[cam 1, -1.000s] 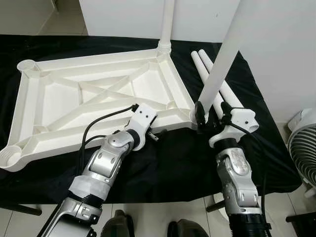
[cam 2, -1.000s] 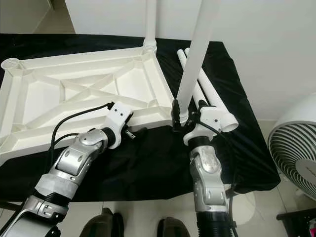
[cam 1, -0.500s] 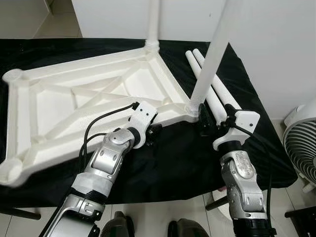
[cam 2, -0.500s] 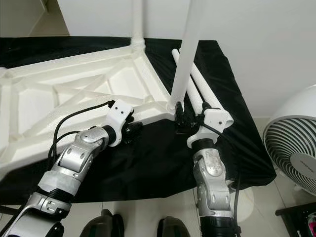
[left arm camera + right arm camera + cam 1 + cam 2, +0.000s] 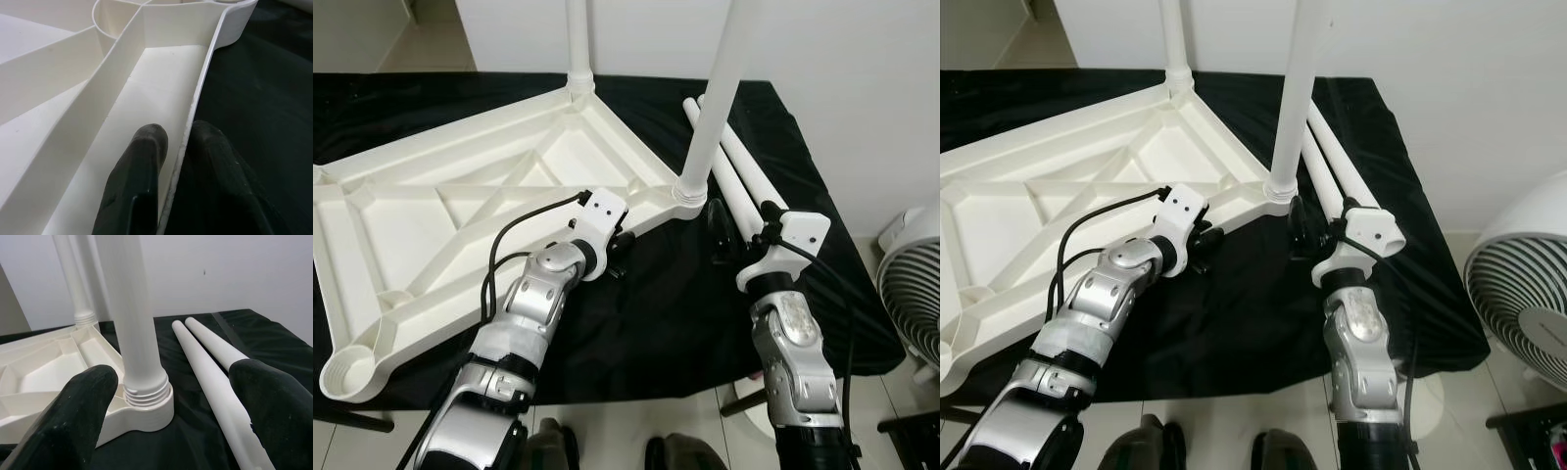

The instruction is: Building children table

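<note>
Nearest the front edge of the black-draped worktop [image 5: 666,323], the 2 silver arms reach in. The left gripper [image 5: 178,142] has its jaws closed on the thin front rim of the upturned white plastic table top [image 5: 440,215], 1 black finger [image 5: 142,166] inside the rim's channel and the other outside against the black cloth, a little short of the table top's near right corner. The right gripper [image 5: 171,396] sits just beside that corner, toward the worktop's right edge, with its jaws spread wide and holding nothing; its fingertips [image 5: 88,396] are just short of the base of an upright white plastic leg [image 5: 715,88].

That leg stands screwed into the round socket at the table top's near right corner [image 5: 690,191], its threaded collar seated on the socket rim. The table top lies ribbed side up across the left and middle of the worktop, with an open round socket [image 5: 347,372] at its near left corner, close to the worktop's front edge.

Beyond the right gripper, 2 loose white plastic tube legs [image 5: 744,176] lie side by side, touching, running toward the worktop's back edge.

Farthest back, a 2nd upright white leg [image 5: 578,44] stands in the table top's far corner socket, near the worktop's back edge.

A white floor fan [image 5: 1528,284] stands past the worktop's right edge.
</note>
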Robot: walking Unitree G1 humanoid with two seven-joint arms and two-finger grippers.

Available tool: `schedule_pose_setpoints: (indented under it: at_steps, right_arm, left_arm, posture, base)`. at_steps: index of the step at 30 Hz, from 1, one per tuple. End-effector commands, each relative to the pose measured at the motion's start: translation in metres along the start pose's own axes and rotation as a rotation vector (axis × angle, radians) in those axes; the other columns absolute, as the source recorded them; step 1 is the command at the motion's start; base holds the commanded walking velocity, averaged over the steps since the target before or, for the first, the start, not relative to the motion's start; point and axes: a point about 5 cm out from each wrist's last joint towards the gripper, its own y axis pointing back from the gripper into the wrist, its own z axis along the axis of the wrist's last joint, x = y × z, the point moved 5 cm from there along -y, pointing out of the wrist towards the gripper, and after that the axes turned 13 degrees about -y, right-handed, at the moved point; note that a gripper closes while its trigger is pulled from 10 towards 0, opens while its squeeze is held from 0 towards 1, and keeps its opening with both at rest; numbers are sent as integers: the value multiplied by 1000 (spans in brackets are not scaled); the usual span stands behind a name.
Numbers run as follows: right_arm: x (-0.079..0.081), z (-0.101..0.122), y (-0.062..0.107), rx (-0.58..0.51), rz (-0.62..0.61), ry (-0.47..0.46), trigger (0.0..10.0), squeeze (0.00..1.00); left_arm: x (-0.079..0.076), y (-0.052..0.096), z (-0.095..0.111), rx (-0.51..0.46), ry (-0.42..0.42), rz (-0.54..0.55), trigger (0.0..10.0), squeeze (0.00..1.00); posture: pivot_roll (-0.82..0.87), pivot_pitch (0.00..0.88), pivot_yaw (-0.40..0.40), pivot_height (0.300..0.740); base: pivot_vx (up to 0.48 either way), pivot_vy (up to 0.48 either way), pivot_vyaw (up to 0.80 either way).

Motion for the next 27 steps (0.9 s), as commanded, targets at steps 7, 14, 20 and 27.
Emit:
schedule_pose_setpoints:
  at_steps: [7, 14, 20, 27]
  right_arm:
    - [1, -2, -2, 8, -10, 1, 10000, 0]
    - [1, -4, -2, 17, -13, 3, 10000, 0]
    - [4, -9, -2, 32, 1, 2, 10000, 0]
    - [4, -17, 0, 70, 19, 4, 10000, 0]
  left_arm:
    - [25, -8, 13, -24, 22, 261, 10000, 1000]
    - [3, -2, 39, -184, -13, 116, 10000, 1000]
    - [0, 16, 55, -289, -40, 56, 10000, 0]
    - [4, 40, 43, -268, -143, 46, 10000, 0]
  posture:
    - [-95, 89, 5, 740]
    - [-83, 86, 11, 740]
    - [-73, 82, 11, 740]
    - [-58, 78, 9, 740]
  base:
    - [0, 0, 0]
    - [0, 0, 0]
    - [0, 0, 0]
    - [0, 0, 0]
